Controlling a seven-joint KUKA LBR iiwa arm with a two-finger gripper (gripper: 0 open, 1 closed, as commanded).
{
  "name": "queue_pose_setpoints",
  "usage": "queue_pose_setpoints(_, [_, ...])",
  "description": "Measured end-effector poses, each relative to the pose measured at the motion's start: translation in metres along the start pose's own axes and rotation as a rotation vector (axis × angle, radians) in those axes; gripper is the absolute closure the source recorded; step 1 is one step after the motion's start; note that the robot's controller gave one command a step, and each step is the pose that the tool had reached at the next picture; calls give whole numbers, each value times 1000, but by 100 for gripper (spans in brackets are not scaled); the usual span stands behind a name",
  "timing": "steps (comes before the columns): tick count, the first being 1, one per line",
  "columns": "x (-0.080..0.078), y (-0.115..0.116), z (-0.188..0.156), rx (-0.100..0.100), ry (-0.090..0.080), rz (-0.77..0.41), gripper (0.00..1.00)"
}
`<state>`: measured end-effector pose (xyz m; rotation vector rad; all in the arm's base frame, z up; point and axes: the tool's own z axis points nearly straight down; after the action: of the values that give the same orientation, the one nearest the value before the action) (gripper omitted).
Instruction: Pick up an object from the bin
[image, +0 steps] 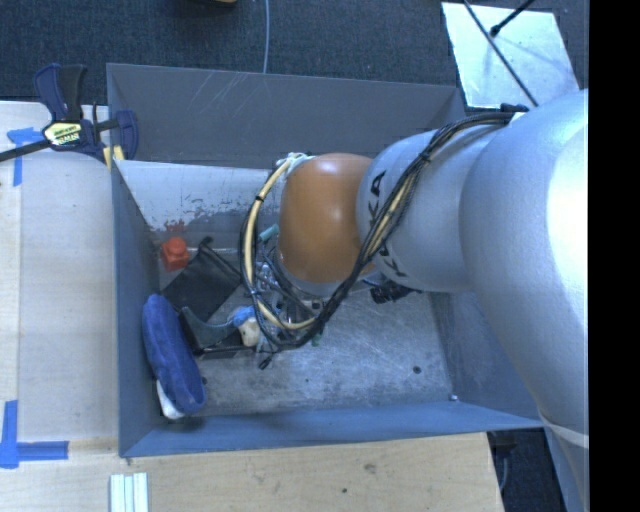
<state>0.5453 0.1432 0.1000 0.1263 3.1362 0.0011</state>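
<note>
My gripper is low in the left half of the bin, mostly hidden under the arm's wrist. It sits at the right edge of a flat black object on the bin floor. A small blue and white piece shows right beside the gripper, by a dark bar-shaped part; whether it is held cannot be told. A long blue padded thing with a white end lies along the left wall, apart from the gripper. A small orange-red thing rests near the back left corner.
The arm with its orange cover and cables reaches in from the right and hides the middle of the bin. Bare grey floor shows to the front right of the gripper.
</note>
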Motion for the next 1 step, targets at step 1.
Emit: queue_pose_setpoints(1, [4,-4,28,0,13,109,0])
